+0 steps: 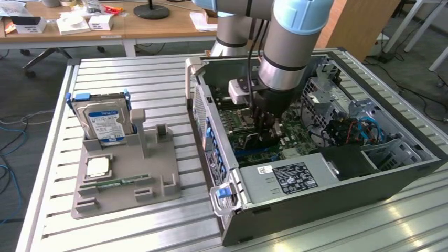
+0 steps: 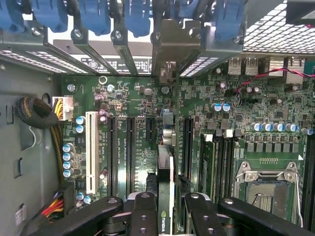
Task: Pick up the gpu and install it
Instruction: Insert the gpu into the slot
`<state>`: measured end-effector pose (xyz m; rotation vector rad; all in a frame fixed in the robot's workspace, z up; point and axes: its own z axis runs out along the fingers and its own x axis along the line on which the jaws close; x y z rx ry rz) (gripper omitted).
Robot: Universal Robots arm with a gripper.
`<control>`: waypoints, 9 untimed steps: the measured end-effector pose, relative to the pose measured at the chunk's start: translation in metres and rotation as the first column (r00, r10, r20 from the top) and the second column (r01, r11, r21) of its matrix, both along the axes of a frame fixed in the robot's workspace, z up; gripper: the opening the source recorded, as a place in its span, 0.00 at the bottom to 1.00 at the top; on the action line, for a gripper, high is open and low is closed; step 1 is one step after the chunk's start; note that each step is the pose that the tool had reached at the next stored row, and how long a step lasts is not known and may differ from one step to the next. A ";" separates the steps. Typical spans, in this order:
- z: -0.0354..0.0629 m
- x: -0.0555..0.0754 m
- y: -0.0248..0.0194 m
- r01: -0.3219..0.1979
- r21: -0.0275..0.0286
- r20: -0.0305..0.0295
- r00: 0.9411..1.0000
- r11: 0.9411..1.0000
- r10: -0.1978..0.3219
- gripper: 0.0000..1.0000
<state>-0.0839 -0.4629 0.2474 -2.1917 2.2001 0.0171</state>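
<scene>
Install step: computer case (image 1: 315, 210) open, gpu (image 2: 166, 172) inside it.
At the exterior view's centre the gripper (image 1: 266, 134) is clamped on the gpu, edge-on over the motherboard (image 2: 123, 93) slots. Seating, I judge, needs its edge lined up with one slot.

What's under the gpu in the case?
The gpu, held edge-on by the gripper, is over the green motherboard and its black slots. The slot straight below it is covered by the card itself.
</scene>
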 end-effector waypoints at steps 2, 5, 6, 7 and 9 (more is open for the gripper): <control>-0.0001 0.000 0.0000 0.000 0.000 0.000 1.000 1.000 0.000 0.27; 0.0000 0.000 -0.0001 0.000 0.000 0.000 1.000 1.000 0.000 0.27; 0.0000 0.000 0.0000 0.000 0.000 0.000 1.000 1.000 0.000 0.27; 0.0000 0.000 -0.0001 0.000 0.000 0.000 1.000 1.000 0.000 0.27; 0.0000 0.000 -0.0001 0.000 0.000 0.000 1.000 1.000 0.000 0.27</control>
